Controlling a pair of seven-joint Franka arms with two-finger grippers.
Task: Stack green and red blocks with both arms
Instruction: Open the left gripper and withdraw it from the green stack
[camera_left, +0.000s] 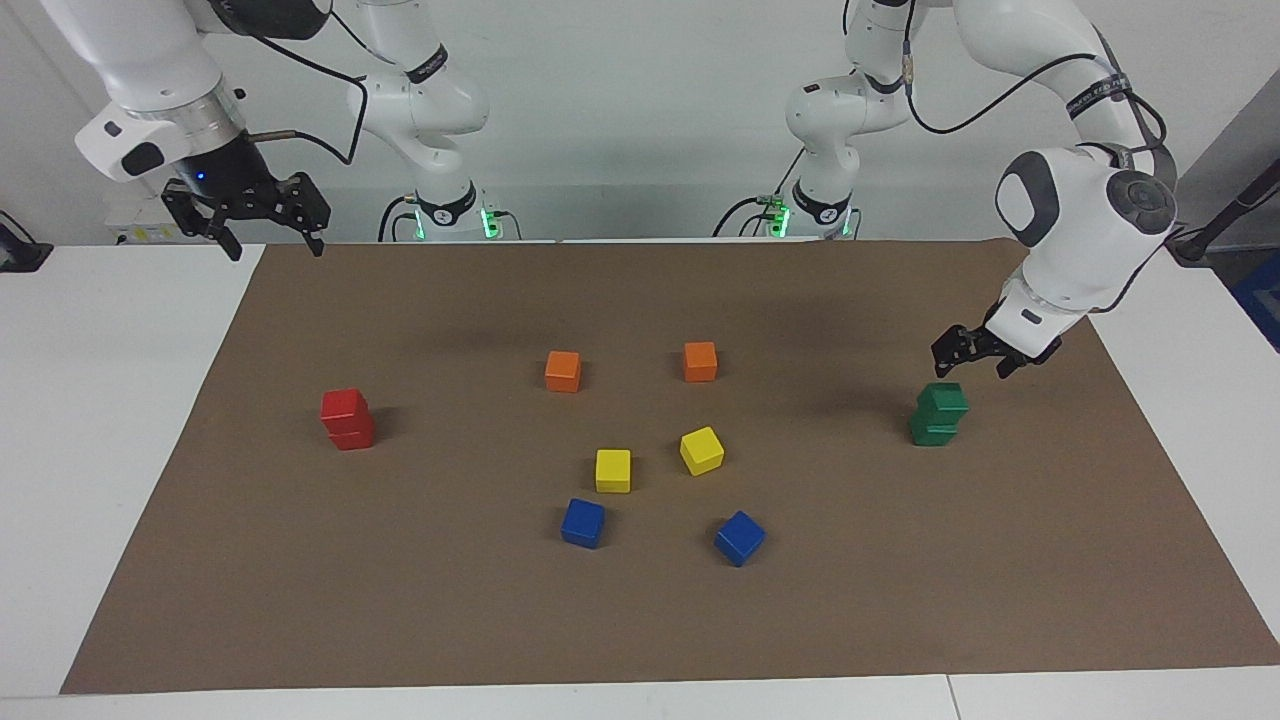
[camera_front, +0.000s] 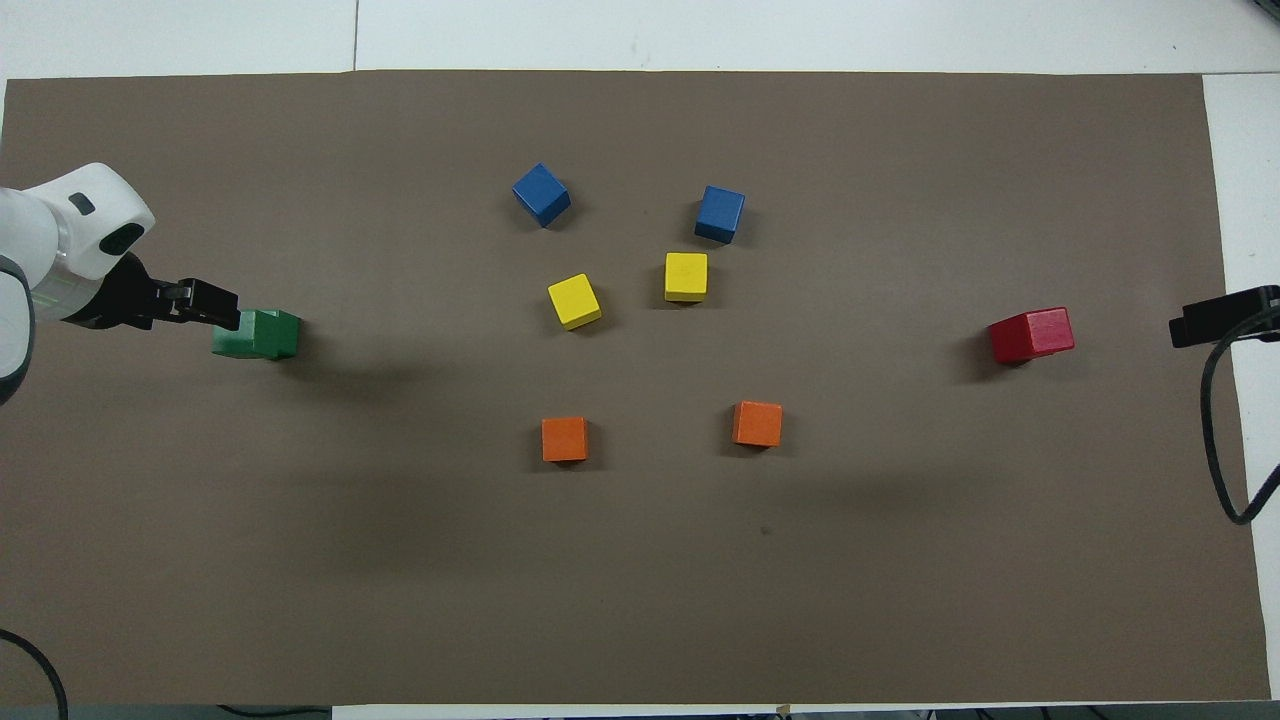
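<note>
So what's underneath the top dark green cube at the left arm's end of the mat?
Under the top dark green cube sits a second dark green cube, resting on the brown mat. The overhead view hides nearly all of the lower cube.

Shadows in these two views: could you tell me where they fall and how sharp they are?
Facing view: a small soft shadow beside the red stack, and faint broad arm shadows on the brown mat. Overhead view: a soft shadow trails from the green stack.
</note>
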